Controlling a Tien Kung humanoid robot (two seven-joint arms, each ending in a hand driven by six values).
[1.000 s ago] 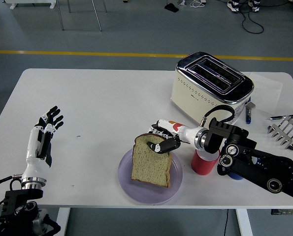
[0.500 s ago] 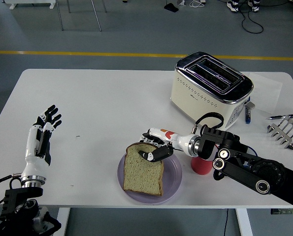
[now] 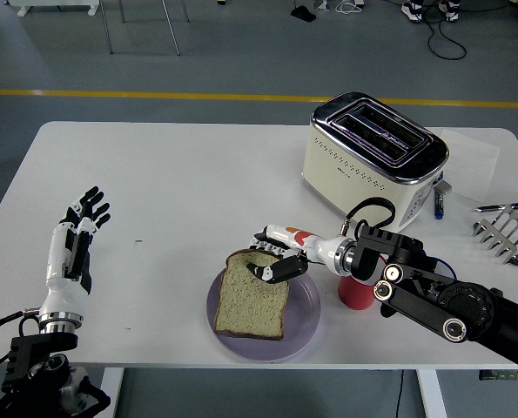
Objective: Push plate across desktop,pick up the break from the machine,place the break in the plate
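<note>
Grey flooring with a yellow line runs behind the white table (image 3: 180,183), which fills most of the view. At the near left, the left hand (image 3: 77,228) is raised above the table with its fingers spread and straight, holding nothing, well apart from every task item. Near the table's front edge, centre-right, sits the purple plate (image 3: 306,324). The slice of bread (image 3: 254,296) is tilted over it, its far end still held up, its long axis running from the far right corner down toward the near edge, its near crust close to the plate's rim. The right hand (image 3: 276,259) reaches in from the right and is curled on the slice's far top edge, its dark thumb on the slice's upper face and its fingers behind the edge. The release is judged to turn on this relation: the hand sits at the far right end of the slice, so it can open and withdraw rightward. A red cup (image 3: 356,292) stands just beside the plate, under the right forearm, and is the nearest obstruction. Farther right and farther back stands the cream toaster (image 3: 372,161), its slots empty, with a metal rack (image 3: 505,235) at the far right.
</note>
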